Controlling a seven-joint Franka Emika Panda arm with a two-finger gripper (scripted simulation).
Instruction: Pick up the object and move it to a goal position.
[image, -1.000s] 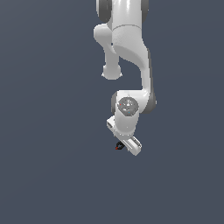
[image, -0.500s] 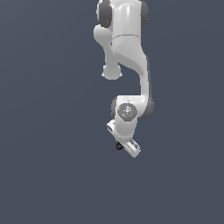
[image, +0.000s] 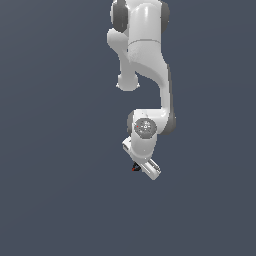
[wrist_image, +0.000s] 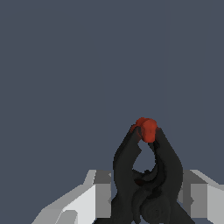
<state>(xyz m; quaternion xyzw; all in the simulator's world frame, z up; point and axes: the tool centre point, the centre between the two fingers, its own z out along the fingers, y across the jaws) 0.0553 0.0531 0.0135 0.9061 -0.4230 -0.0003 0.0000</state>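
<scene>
In the wrist view the object (wrist_image: 148, 130), a small black clamp with splayed prongs and a red-orange tip, stands between my two white fingers (wrist_image: 94, 194). My gripper (wrist_image: 146, 197) is shut on its black body. In the exterior view the object (image: 134, 168) shows only as a tiny black and red speck at the lower edge of the white hand, whose gripper (image: 138, 168) points down over the plain grey ground. From that view the fingertips are hidden by the hand.
The white arm (image: 145, 60) reaches down from the top of the exterior view. Around it lies only uniform dark grey ground, with no other object or edge in sight.
The hand has turned a little about its wrist and the forearm joint has sunk slightly. The object, only now in the grip, has stayed at nearly the same spot.
</scene>
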